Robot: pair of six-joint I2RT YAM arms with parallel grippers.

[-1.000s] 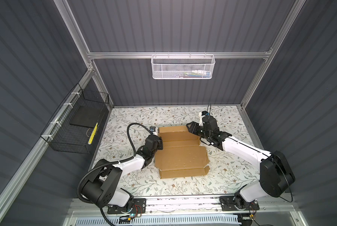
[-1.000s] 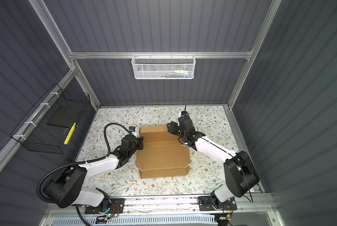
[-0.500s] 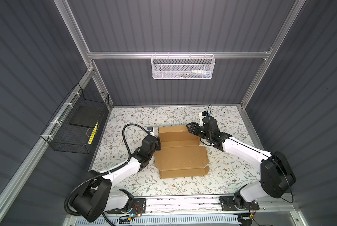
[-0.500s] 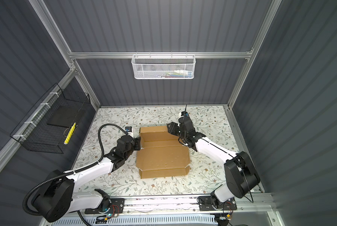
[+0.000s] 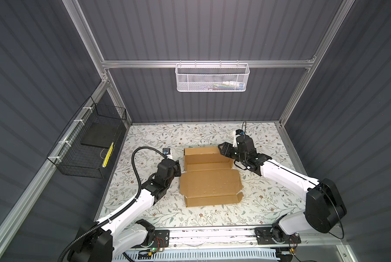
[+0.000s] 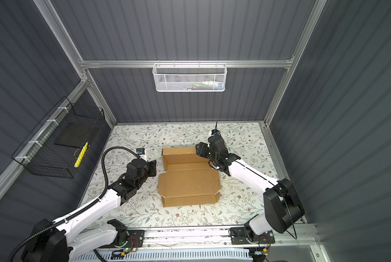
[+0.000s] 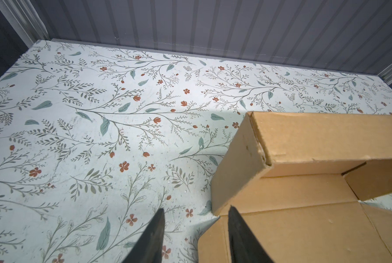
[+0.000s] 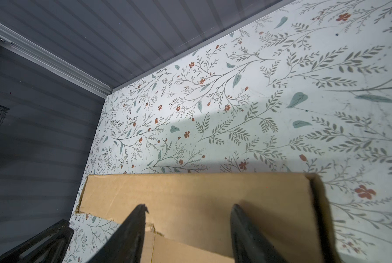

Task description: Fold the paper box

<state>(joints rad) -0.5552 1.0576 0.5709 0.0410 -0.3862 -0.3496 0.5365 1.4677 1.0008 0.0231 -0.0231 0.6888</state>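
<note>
As its raised walls seemingly need bracing, the brown corrugated cardboard box (image 5: 209, 184) is flanked by the left gripper (image 7: 196, 209) and the right gripper (image 8: 189, 206), jaws spread, nothing pinched.

The left arm (image 5: 131, 205) reaches forward from its base at the near edge, elbow bent and forearm low. The left gripper (image 5: 178, 167) points toward the middle with its jaws parted. The right arm (image 5: 285, 177) stretches farther back, its wrist turned inward. The right gripper (image 5: 221, 148) tilts downward, and its jaws stand wider apart than the left's.
</note>
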